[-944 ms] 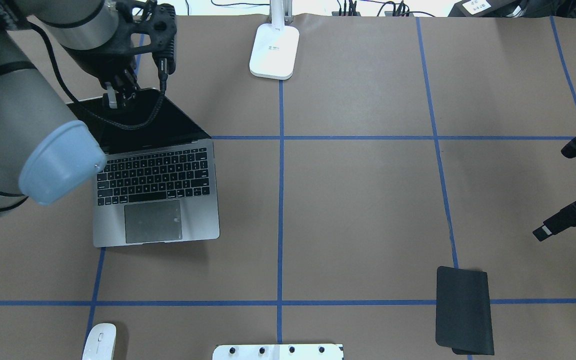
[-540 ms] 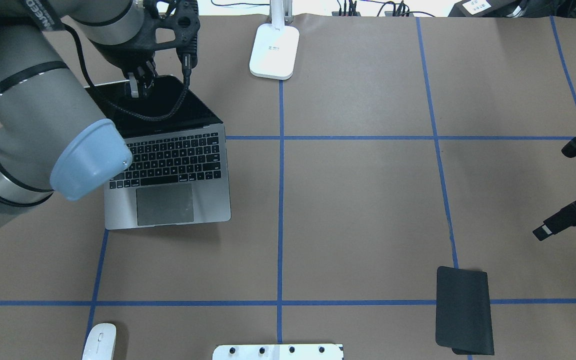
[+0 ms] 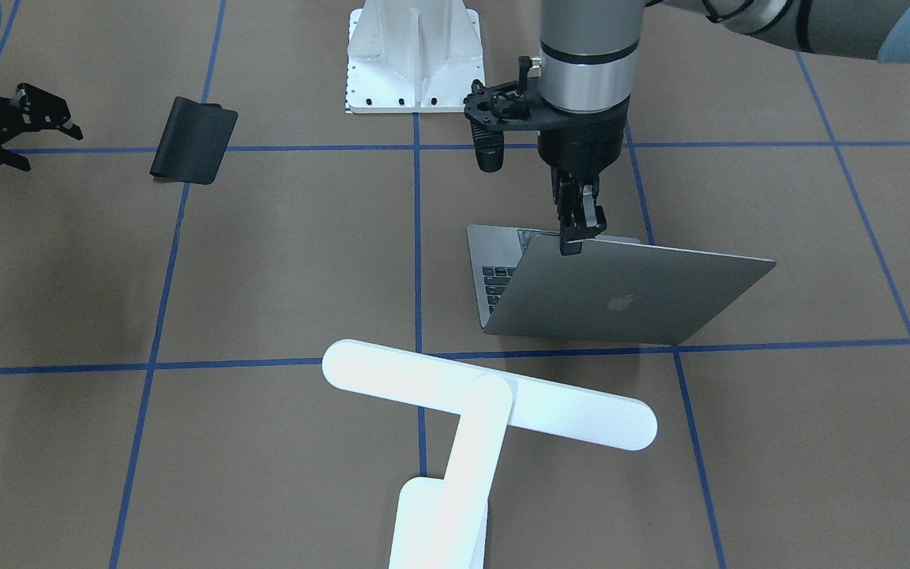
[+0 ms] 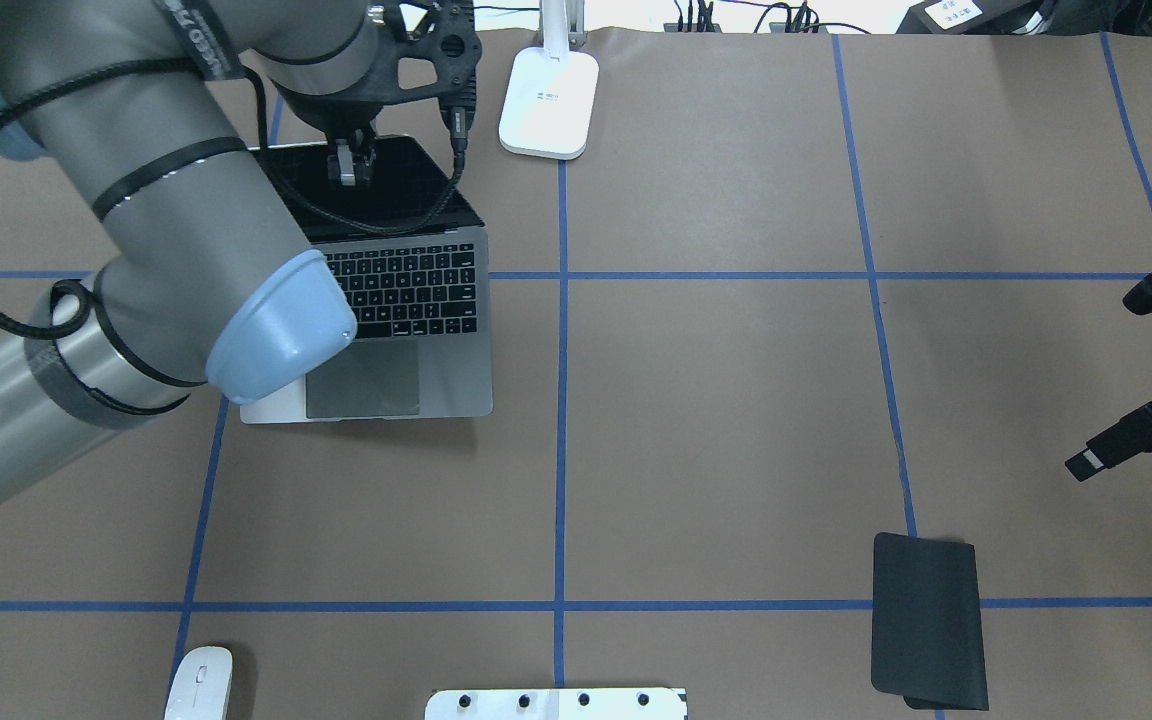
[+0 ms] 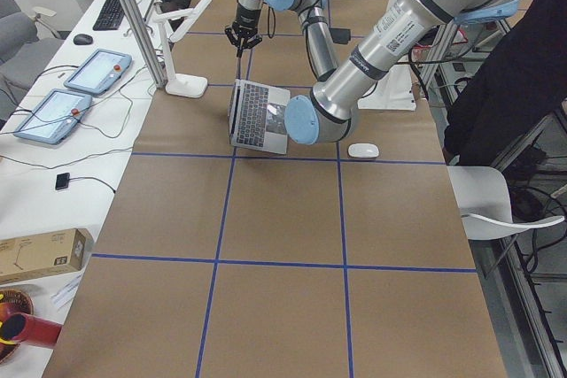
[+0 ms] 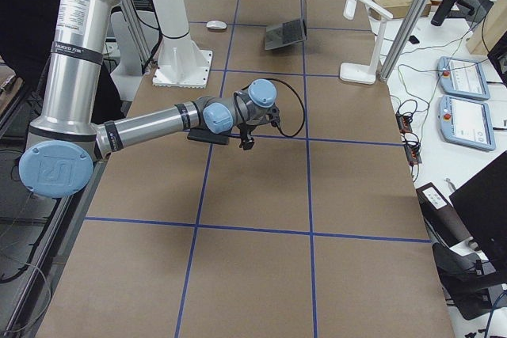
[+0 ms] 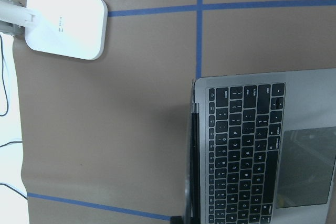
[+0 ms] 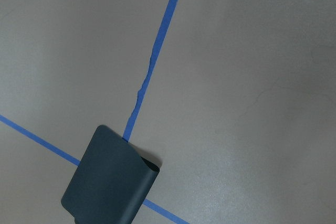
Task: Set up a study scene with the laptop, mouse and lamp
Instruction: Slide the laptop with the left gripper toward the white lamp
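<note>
Left end effector (image 3: 579,235) pinched tight on the top edge of the laptop (image 3: 629,296) lid. The laptop hangs open above the worktop (image 4: 716,420), near the lamp (image 4: 548,100) base. Right end effector (image 4: 1101,385) spread wide, holding nothing, hovering near the mouse pad (image 4: 926,620). Mouse (image 4: 199,682) at the robot-side edge, well apart from the laptop.

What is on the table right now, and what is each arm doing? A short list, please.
laptop: open, held above the table on the robot's left side
left gripper: shut on the top edge of the laptop's screen
right gripper: open, empty, off to the robot's right
lamp: stands at the far edge, near the middle
mouse: near edge, robot's left, untouched
mouse pad: near edge, robot's right, one end curled
</note>
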You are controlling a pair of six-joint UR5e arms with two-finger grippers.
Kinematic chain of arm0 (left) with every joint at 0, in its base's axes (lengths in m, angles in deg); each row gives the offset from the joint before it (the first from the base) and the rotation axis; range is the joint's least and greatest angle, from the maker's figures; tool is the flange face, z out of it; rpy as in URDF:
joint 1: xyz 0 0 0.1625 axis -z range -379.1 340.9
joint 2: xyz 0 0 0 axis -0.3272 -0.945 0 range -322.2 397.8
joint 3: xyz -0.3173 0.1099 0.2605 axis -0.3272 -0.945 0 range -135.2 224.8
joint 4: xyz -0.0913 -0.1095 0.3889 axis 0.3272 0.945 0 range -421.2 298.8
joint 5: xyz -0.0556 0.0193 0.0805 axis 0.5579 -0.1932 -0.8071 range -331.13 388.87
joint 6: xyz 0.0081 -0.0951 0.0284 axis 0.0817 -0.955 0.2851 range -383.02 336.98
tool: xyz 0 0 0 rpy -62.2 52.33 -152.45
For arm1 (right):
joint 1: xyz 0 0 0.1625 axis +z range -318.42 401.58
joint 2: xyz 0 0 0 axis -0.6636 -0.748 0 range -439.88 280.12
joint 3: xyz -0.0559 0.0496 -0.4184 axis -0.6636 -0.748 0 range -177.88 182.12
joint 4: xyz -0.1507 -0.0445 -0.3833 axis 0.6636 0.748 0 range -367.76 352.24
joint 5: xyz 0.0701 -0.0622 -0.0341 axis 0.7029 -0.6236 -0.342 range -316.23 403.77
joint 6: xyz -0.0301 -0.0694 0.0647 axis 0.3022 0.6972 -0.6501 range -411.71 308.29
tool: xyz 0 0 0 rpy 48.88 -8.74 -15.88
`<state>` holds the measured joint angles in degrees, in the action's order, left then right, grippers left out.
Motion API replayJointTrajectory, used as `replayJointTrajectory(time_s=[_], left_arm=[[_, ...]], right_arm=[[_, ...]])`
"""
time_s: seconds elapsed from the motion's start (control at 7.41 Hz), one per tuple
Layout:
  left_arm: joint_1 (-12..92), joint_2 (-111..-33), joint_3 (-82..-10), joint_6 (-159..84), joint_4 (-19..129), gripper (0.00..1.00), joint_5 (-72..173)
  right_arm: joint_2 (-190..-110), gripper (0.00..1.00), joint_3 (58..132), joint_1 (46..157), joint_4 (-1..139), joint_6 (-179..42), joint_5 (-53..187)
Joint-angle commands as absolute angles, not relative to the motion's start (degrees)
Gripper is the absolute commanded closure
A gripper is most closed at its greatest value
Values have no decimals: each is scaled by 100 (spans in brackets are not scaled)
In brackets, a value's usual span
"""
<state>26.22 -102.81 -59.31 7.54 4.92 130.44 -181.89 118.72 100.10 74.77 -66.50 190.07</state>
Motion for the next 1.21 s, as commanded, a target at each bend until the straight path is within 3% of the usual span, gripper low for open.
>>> replayJointTrajectory(time_s=[0.0,0.4,1.08], left_arm=[[2555,-10466,-5603,608,620,100,12951],[2529,-10607,-4970,519,1208,100,12759],[2344,-10572,-4906,528,1376,100,12485]], right_arm=[[-18192,0,11901,10020,7468,-6656,19011],[-18131,0,11858,10020,7477,-6648,19002],[-18051,0,11849,10038,7477,-6665,19011]])
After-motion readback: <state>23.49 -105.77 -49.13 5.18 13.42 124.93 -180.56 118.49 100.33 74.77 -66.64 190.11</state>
